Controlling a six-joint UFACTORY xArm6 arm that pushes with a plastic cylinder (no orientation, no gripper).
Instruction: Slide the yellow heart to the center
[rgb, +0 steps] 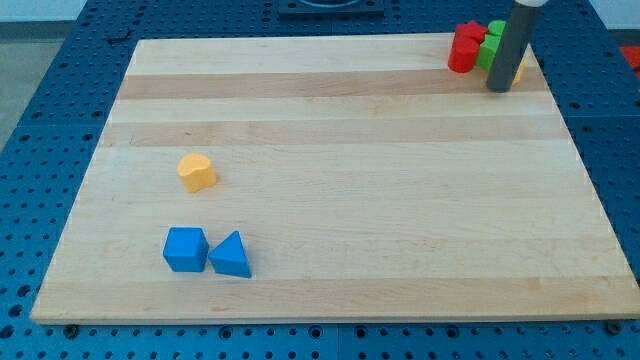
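The yellow heart (197, 172) lies on the wooden board (340, 200) at the view's left, above the two blue blocks. My tip (499, 89) rests on the board at the view's top right, far from the heart. It stands just right of a red block (465, 48) and a green block (492, 44), and it partly hides a yellow block (521, 68) behind the rod.
A blue cube (185, 249) and a blue triangular block (231, 256) sit side by side near the board's bottom left. The board lies on a blue perforated table (60, 120).
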